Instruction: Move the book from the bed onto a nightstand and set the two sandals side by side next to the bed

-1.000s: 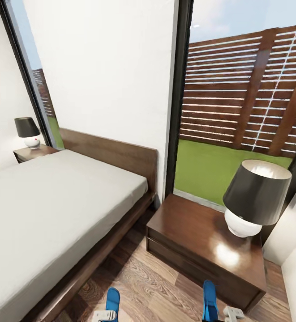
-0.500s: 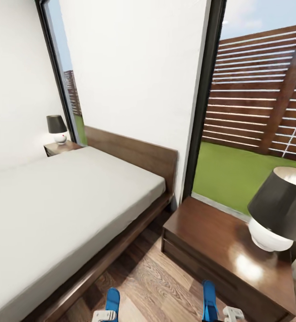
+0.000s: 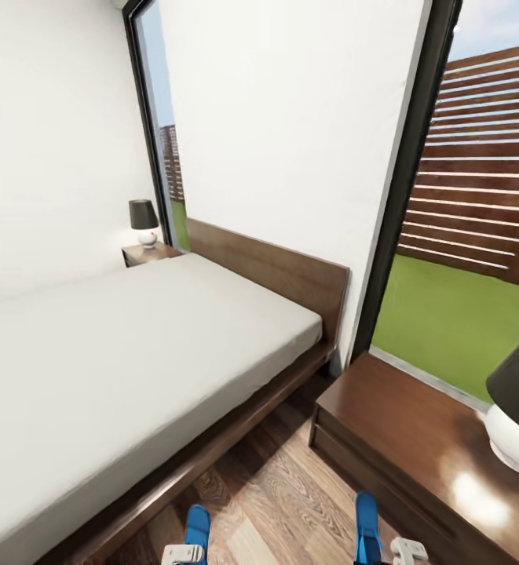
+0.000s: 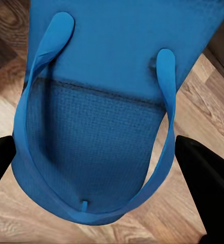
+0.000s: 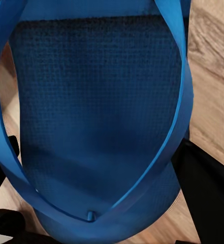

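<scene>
Against the left wall, far corner: one small nightstand (image 3: 151,253), dark wood, bearing a lamp (image 3: 144,222) with dark shade and white base; tall dark-framed window strip (image 3: 165,157) just behind it.

Centre-left: one bed (image 3: 118,361), plain white mattress, bare on top as far as can be seen, dark brown frame, brown headboard (image 3: 271,271) against the white wall.

Floor between bed and right cabinet: wood planks (image 3: 279,502).

Low front, left: left gripper (image 4: 99,168), black fingers (image 4: 205,178) set on either side of one blue sandal (image 4: 109,107); the sandal sits between them and appears held, straps toward the camera. Its tip shows from the head camera at the lower edge (image 3: 198,526).

Low front, right: right gripper (image 5: 96,173), fingers likewise flanking the second blue sandal (image 5: 99,101), apparently clamped on it; tip visible at the lower edge (image 3: 366,522).

Right: second nightstand (image 3: 416,447), glossy dark brown, just beside the bed, with a lamp (image 3: 517,408) cut by the frame edge. Behind it, a large window (image 3: 463,235) onto grass and a slatted fence.
</scene>
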Robot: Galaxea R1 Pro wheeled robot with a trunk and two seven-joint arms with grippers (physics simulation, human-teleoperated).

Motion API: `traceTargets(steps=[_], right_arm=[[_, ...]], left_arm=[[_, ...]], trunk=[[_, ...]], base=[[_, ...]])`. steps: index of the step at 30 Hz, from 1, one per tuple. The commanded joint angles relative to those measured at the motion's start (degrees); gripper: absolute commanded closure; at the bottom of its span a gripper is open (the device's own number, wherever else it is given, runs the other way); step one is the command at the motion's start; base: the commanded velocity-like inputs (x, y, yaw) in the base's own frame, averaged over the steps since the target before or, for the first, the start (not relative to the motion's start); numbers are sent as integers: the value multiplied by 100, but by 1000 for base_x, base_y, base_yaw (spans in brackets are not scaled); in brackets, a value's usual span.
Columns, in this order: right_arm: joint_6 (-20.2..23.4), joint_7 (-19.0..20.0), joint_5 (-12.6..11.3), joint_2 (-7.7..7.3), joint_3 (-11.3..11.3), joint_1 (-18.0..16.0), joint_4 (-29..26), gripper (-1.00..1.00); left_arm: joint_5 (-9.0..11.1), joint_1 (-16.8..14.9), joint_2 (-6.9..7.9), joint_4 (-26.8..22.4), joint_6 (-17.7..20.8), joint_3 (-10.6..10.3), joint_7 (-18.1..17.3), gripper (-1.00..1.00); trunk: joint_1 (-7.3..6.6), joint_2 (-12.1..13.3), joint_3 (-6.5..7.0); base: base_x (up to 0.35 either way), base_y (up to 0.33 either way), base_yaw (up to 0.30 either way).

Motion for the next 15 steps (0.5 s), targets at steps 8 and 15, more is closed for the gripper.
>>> traceTargets(steps=[8,15], right_arm=[[-4,24,-48,-3,-10,-3,9,100],[-4,24,-48,-3,-11,-3,7,100]], left_arm=[[-31,-5,-3,6,-15,46,-23,100],[-31,-5,-3,6,-15,46,-23,100]], trunk=[[-1,-3,-5],[-1,-3,-5]], base=[[0,0,288],[0,0,288]])
